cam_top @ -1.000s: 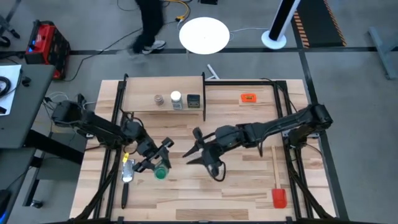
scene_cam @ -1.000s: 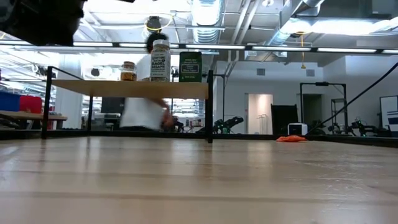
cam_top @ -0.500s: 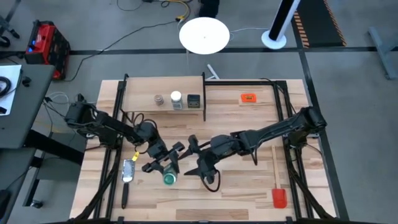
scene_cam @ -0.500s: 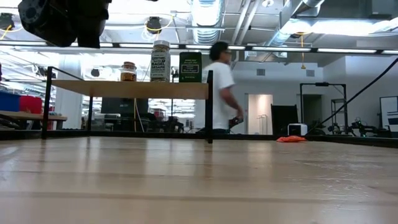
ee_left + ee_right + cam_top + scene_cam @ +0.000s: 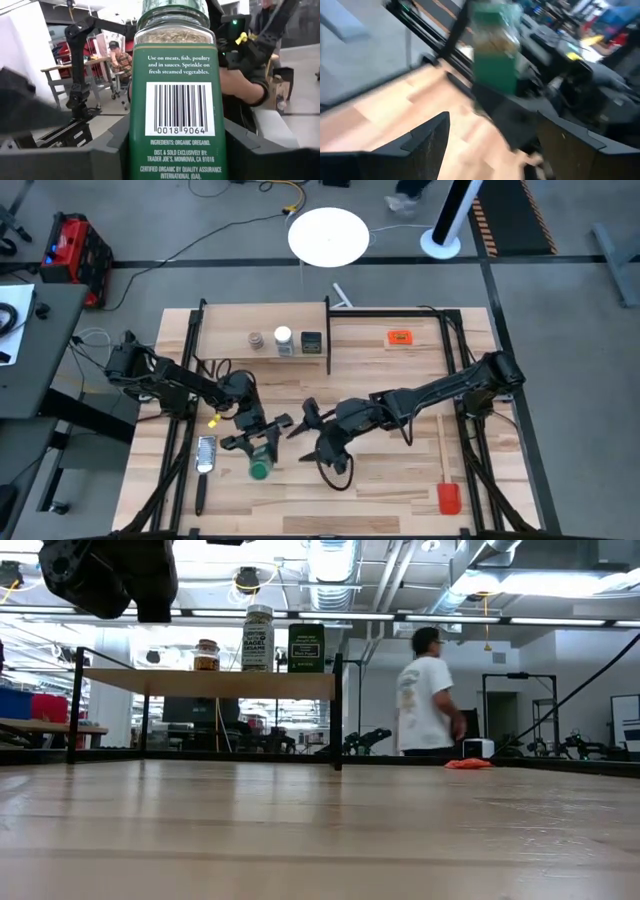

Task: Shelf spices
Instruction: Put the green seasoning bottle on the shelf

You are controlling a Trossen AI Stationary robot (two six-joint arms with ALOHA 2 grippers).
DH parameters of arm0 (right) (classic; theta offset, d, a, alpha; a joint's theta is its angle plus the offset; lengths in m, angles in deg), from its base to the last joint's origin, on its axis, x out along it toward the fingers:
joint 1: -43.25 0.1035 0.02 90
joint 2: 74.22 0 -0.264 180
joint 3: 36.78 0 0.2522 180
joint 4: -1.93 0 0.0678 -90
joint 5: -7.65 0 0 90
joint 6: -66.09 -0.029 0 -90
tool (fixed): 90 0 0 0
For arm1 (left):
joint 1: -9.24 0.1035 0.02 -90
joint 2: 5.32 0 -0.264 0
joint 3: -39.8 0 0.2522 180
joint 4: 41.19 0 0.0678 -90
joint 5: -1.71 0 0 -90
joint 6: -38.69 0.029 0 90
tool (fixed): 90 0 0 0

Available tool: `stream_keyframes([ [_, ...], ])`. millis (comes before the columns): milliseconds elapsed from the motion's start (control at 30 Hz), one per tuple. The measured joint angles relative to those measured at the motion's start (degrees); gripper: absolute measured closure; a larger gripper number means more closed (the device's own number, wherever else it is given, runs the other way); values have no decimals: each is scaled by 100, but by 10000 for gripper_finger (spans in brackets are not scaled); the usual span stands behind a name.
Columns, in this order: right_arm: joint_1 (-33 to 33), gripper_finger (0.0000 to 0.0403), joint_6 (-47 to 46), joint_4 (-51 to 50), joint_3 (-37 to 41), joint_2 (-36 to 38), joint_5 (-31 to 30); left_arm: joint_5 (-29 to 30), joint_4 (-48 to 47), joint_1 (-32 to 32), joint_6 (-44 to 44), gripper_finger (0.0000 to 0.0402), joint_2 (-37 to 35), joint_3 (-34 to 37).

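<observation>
Your left gripper's point(image 5: 258, 446) jaws are pinching the green-lidded oregano jar point(image 5: 260, 470) near the counter's point(image 5: 400, 490) front-left, offering it toward your right gripper's point(image 5: 305, 432) spread jaws for shelving.

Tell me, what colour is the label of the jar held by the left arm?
Dark green, with white print; the left wrist view shows the jar best.

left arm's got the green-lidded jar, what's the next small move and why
Probably carry the green-lidded jar toward the shelf. The left gripper holds it between its fingers over the table's near middle, while three spices already stand on the shelf. The right gripper is open beside it, so steer clear.
</observation>
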Motion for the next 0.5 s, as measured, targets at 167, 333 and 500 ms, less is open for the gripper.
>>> stream_keyframes([
  [167,0,106,253,-253,0,0,-310,227,-28,-108,-486,223,9,-38],
  [333,38,106,5,-638,0,0,-314,387,-715,-130,-109,225,9,-44],
  [500,59,106,-517,-1270,0,0,-315,805,-1589,-144,427,226,15,-44],
])
